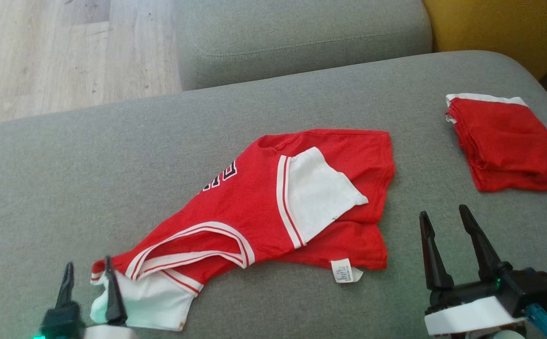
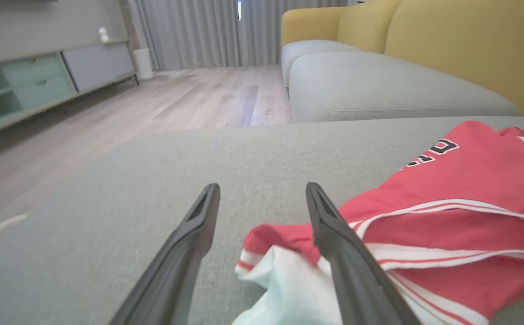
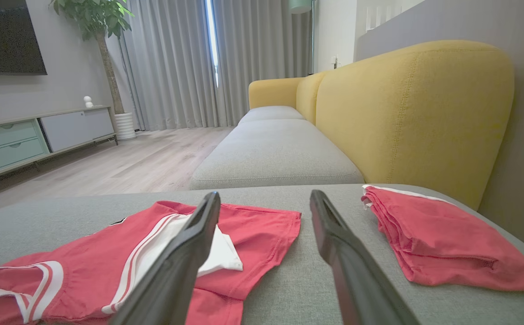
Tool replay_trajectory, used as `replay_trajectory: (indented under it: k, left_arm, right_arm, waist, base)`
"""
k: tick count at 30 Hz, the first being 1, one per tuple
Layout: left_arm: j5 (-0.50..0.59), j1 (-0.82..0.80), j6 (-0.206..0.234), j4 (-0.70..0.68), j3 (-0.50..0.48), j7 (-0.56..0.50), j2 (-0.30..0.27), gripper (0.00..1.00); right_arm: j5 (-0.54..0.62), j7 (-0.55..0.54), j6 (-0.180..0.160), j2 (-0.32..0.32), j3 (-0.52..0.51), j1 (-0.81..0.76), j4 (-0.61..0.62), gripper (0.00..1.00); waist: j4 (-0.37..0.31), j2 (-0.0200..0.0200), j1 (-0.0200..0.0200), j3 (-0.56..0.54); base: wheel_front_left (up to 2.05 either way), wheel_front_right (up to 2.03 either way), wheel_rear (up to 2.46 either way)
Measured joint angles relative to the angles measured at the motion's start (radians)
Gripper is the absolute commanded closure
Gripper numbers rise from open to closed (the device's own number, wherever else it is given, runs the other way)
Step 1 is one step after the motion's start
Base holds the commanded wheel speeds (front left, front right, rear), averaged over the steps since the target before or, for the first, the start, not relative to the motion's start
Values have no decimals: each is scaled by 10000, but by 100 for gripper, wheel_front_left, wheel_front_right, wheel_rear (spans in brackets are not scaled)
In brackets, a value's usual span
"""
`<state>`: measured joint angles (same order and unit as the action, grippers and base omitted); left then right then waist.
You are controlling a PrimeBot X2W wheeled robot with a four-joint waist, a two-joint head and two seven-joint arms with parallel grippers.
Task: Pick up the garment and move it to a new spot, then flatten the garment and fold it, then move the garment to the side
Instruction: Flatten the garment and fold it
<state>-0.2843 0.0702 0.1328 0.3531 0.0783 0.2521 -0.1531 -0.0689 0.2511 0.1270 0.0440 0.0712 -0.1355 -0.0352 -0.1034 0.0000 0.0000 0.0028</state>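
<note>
The left gripper (image 1: 88,266) (image 2: 262,189) has its two dark fingers spread apart and holds nothing. It sits at the near left corner of the shirt (image 1: 254,202) (image 2: 447,180), where a bunched white sleeve (image 1: 146,296) (image 2: 280,284) lies between the fingers and passes behind one of them. Whether that finger touches the cloth cannot be told.

The right gripper (image 1: 444,214) (image 3: 265,196) also stands with its fingers wide and empty, over bare cushion (image 1: 89,179) just to the right of the shirt's hem.

The red shirt lies loosely spread and creased in the middle of the grey cushion, slanting from the near left to the far right. A second white sleeve (image 1: 322,193) is turned over on top of it. Black letters show on its chest, and a small white label (image 1: 346,270) sticks out at the near edge.

Well to the right, apart from the shirt, a folded red cloth (image 1: 509,146) (image 3: 428,234) rests near the yellow backrest (image 3: 415,113). Wooden floor (image 1: 42,47) lies beyond the cushion.
</note>
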Motion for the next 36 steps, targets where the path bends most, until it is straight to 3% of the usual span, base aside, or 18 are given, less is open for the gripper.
replay_trajectory:
  k: [3,6,11,16,19,23,30,36]
  left_arm:
    - [955,-13,263,-491,535,0,-265,0]
    - [1810,-159,224,-780,1465,-339,-355,0]
    - [3074,-1857,-483,-863,3302,-1749,-96,0]
    - [4013,-4137,-1475,-151,4847,-3204,556,0]
    - [4195,-5055,-2019,456,5563,-3908,834,0]
    - [4265,-6023,-2311,1277,6291,-4518,934,0]
    - [4305,-7552,-2380,2316,7423,-5083,1003,0]
    - [4046,-7930,-2339,2629,8046,-5160,1005,0]
  right_arm:
    - [2,0,0,2,0,-10,0,0]
    - [6,0,0,6,46,-14,2,0]
    - [90,0,0,12,157,25,56,0]
    - [94,0,0,12,282,312,105,0]
    - [96,0,0,12,334,624,146,0]
    - [174,0,0,10,374,814,188,0]
    - [174,0,0,6,479,954,199,0]
    - [63,0,0,6,495,1199,226,0]
  waist:
    - [-70,0,0,8]
    - [-180,0,0,75]
    - [-447,0,0,450]
    - [-844,0,2,1072]
    - [-1119,0,3,1499]
    - [-1521,0,3,2022]
    - [-2208,0,2,2727]
    - [-2501,0,2,2986]
  base:
    - [0,0,0]
    - [0,0,0]
    - [0,0,0]
    - [0,0,0]
    - [0,0,0]
    - [0,0,0]
    - [0,0,0]
    - [0,0,0]
